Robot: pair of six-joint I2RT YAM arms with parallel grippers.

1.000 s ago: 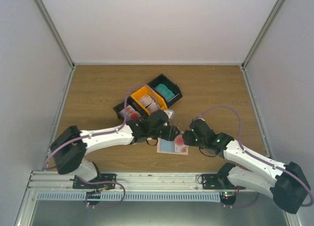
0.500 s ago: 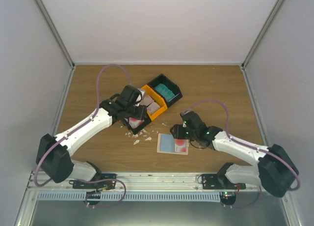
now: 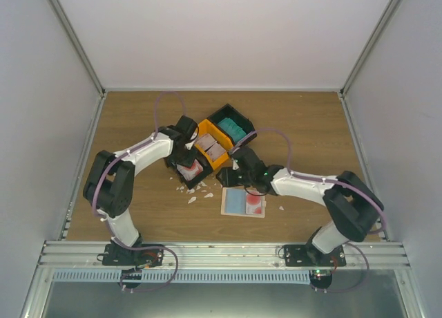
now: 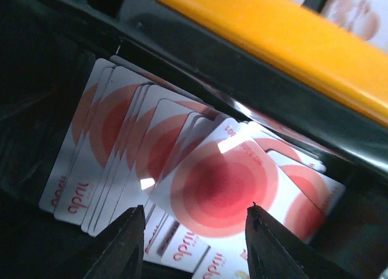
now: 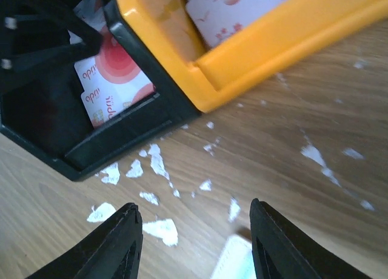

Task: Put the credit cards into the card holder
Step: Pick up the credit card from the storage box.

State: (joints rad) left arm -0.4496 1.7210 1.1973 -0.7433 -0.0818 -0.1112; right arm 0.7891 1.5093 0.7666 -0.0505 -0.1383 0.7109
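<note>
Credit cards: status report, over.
Left gripper open, over red-and-white credit cards in black bin. Right gripper open, empty, above white scraps. Nothing blocking.

Left claw (image 4: 195,225) and right claw (image 5: 195,223) point downward, jaws parted (neither grips anything).

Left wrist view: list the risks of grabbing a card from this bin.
1. The red-and-white cards lie fanned and overlapping, so the left claw may pinch several at once.
2. The black bin has its wall close by, so a finger could catch it and shift the bin.
</note>
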